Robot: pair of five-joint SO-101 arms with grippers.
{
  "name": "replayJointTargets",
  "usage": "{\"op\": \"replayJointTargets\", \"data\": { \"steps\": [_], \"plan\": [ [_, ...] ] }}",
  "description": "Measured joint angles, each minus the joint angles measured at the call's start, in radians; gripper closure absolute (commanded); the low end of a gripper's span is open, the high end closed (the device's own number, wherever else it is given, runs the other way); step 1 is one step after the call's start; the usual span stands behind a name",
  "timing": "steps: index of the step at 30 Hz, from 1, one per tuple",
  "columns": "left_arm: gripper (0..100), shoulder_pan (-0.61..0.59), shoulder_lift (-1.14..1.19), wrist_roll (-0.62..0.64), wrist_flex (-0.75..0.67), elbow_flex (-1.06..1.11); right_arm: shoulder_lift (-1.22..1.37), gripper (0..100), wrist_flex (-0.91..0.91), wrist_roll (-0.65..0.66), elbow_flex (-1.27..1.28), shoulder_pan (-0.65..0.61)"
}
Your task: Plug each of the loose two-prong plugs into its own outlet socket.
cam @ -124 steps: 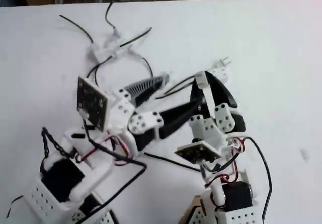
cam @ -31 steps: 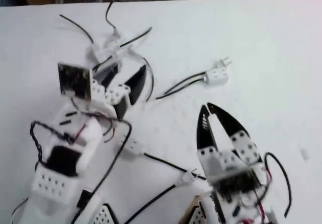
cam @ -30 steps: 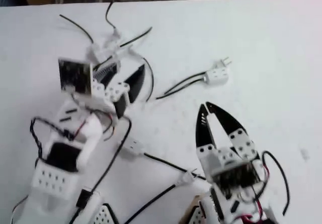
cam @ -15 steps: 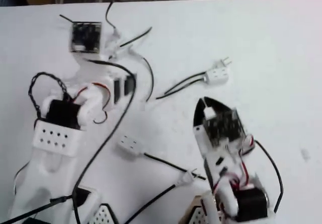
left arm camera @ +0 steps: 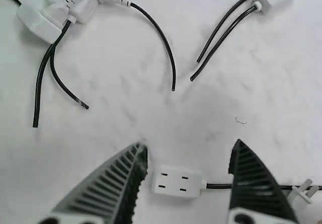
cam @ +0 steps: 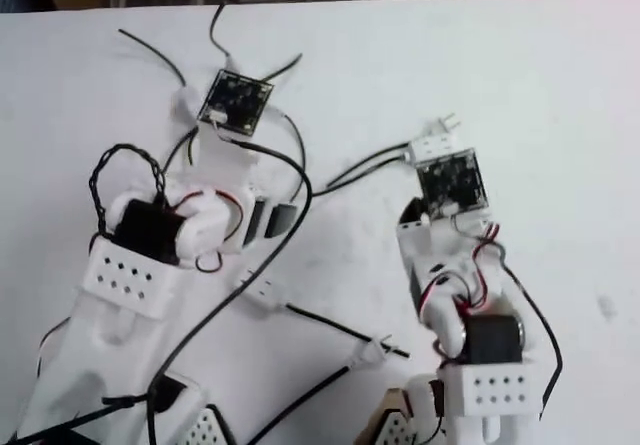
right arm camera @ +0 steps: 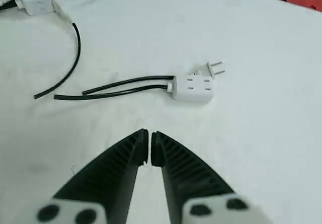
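Note:
A white socket block (left arm camera: 177, 181) lies on the table between the spread fingers of my left gripper (left arm camera: 188, 171), which is open and holds nothing. Its black cord runs under a loose two-prong plug (left arm camera: 307, 189). From above, this block (cam: 262, 290) and plug (cam: 378, 345) lie near the table's front, with the left gripper (cam: 272, 220) above them. A second socket block (right arm camera: 193, 88) with bare prongs (right arm camera: 215, 69) and two black cords lies just beyond my right gripper (right arm camera: 149, 143), which is shut and empty. From above, that block (cam: 432, 145) sits by the right arm's camera board (cam: 450, 180).
A cluster of white sockets and plugs with black cords (left arm camera: 55, 7) lies at the back left (right arm camera: 40, 2), partly under the left arm's camera board (cam: 238, 100). The far right of the white table (cam: 560, 85) is bare. A brown object (cam: 395, 420) sits at the front edge.
My right gripper has shut and moved away from the front edge toward the right socket block. The left arm has swung right, over the front socket block.

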Motion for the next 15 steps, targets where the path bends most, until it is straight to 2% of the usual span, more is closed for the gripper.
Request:
{"op": "replayJointTargets", "data": {
  "steps": [5, 9, 15],
  "plan": [
    [73, 0.005, 0.0, -0.012, 0.08, -0.052, 0.18, 98.1, 0.003, -0.005, -0.144, 0.173],
    [73, 0.081, 0.0, -0.064, 0.097, -0.052, 0.324, 98.1, 0.026, -0.005, -0.261, 0.362],
    [73, 0.18, 0.0, -0.04, 0.097, -0.012, 0.476, 96.6, 0.026, 0.032, -0.365, 0.666]
  ]
}}
